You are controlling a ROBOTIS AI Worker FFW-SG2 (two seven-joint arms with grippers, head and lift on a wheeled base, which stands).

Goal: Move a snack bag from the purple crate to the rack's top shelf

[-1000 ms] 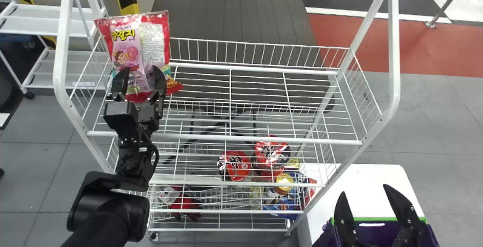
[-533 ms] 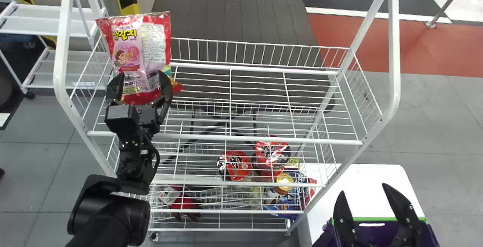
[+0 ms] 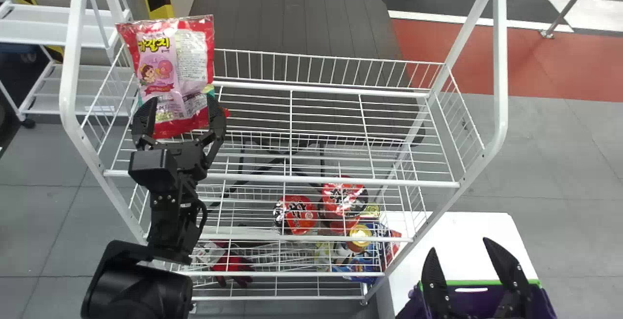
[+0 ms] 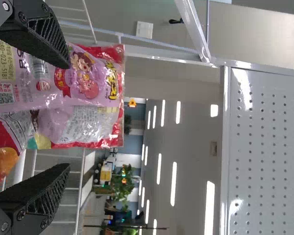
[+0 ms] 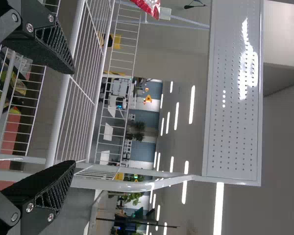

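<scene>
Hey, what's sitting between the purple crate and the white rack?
A strip of white surface lies between the purple crate and the rack; the head view shows it.

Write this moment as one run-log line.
snack bag: upright, top shelf's left end | left jaws: open, at bag's lower part | right jaws: open, right of rack | next, likely: withdraw left jaws

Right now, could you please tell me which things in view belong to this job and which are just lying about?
For the job:
- snack bag
- purple crate
- rack's top shelf
- left end effector, open at the bag

Lying about:
- round red packages, lower shelf
- white side rack
</scene>
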